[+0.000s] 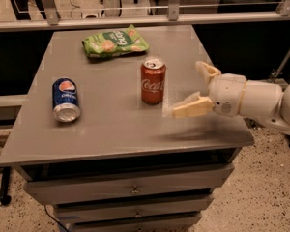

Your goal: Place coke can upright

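Observation:
The coke can point(153, 81), red with white script and a silver top, stands upright near the middle of the grey table point(116, 124). My gripper point(189, 88) is to the right of the can, a short way off and not touching it. Its two cream fingers are spread open and hold nothing. The white arm reaches in from the right edge of the view.
A blue Pepsi can point(65, 99) lies on its side at the table's left. A green snack bag point(115, 42) lies at the back of the table. Drawers sit under the tabletop. A metal railing runs behind the table.

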Action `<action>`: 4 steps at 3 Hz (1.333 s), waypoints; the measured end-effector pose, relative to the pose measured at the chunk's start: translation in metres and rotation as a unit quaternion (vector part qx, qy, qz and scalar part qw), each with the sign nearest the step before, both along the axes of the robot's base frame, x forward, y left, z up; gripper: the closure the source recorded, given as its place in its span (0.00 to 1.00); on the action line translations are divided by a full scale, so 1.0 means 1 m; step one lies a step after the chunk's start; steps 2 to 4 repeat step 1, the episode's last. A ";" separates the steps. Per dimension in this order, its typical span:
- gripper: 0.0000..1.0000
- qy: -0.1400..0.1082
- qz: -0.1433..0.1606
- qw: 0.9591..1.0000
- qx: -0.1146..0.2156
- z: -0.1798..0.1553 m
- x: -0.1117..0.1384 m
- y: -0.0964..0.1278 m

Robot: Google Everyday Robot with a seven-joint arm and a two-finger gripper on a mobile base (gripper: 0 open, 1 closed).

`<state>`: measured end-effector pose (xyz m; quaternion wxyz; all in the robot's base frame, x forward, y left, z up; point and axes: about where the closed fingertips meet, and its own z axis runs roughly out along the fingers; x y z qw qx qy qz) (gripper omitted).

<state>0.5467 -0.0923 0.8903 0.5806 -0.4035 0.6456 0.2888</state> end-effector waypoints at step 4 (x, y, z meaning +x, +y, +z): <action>0.00 0.004 0.009 1.000 -0.005 -0.002 -0.006 0.000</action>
